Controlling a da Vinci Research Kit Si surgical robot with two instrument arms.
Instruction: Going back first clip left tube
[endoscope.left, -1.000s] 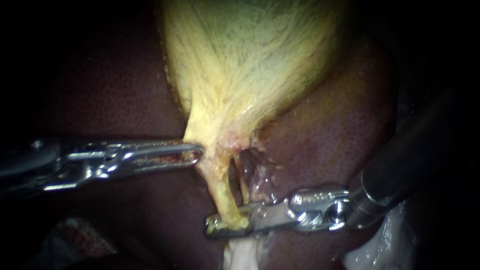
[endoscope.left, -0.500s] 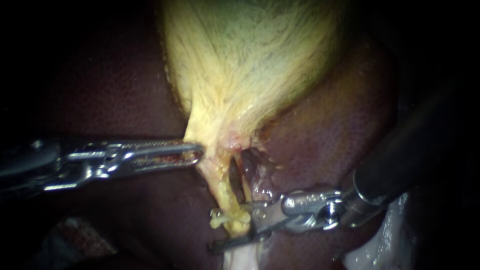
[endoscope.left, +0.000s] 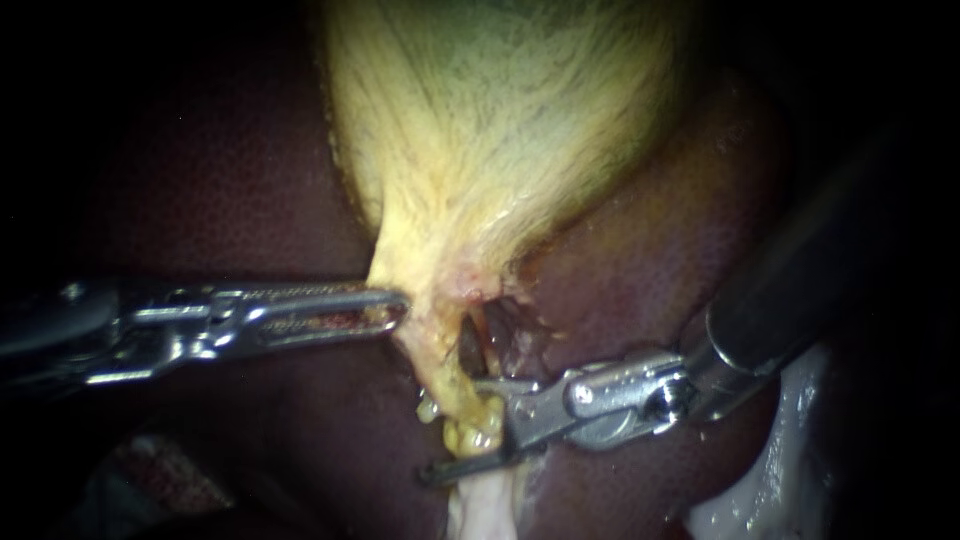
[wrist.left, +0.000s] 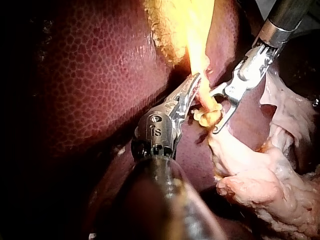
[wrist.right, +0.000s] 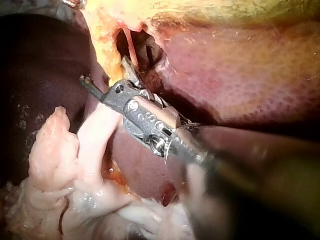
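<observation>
- Left tube (endoscope.left: 441, 376), a thin yellow strand of tissue, is running down from the tapered neck of the pale yellow gallbladder (endoscope.left: 500, 130) and passing between the jaws of my right instrument.
- My right instrument (endoscope.left: 448, 429), a dark shaft ending in short silver metal jaws, is reaching in from the right. Its jaws are standing apart with a clear gap, one on each side of the tube's lumpy lower end, gripping nothing.
- My left instrument (endoscope.left: 395, 308), with long silver slotted jaws, is clamping the edge of the gallbladder's neck, just above the tube.
- Dark red-brown liver (endoscope.left: 230, 180) is lying behind and around them.
- Pale whitish soft tissue (endoscope.left: 480, 508) is lying just below the tube's end.
- Whether a clip is sitting on the tube, I cannot tell.
</observation>
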